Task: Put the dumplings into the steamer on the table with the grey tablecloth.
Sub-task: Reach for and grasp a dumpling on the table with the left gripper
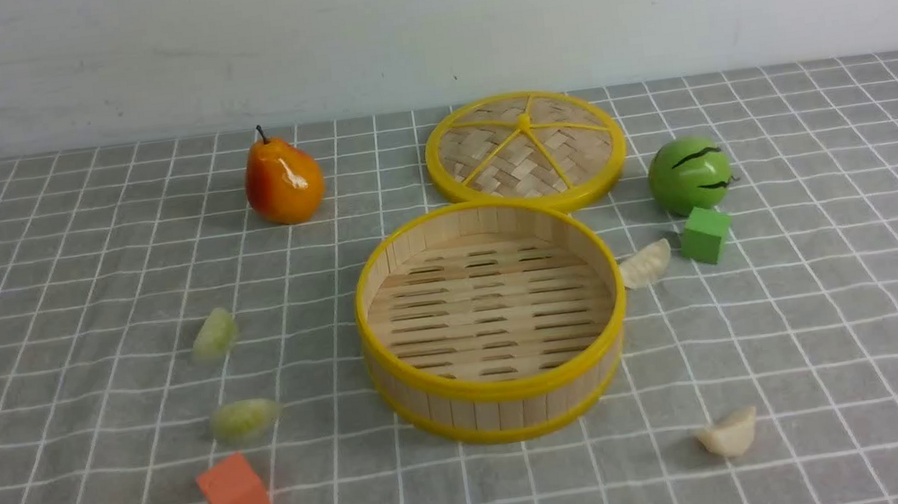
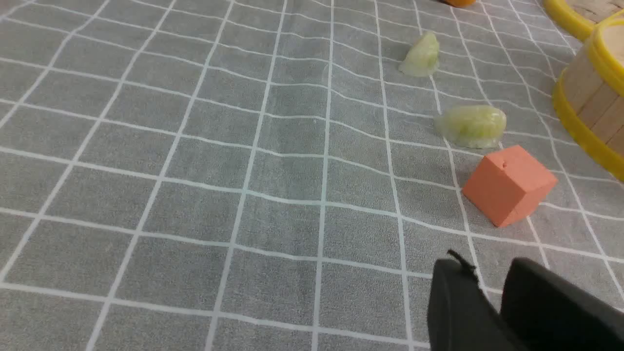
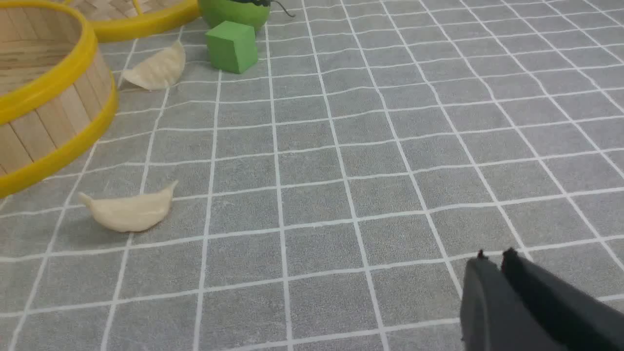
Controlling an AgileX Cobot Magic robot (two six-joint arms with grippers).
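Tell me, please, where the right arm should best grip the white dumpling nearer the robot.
Probably across its plump middle, coming straight down. The white dumpling lies flat on the cloth, a crescent whose thin pointed ends would likely slip, and it sits clear of the steamer, leaving room for both jaws.

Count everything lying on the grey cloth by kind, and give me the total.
dumplings: 4
cubes: 2
steamer: 1
lid: 1
pear: 1
melon: 1
total: 10
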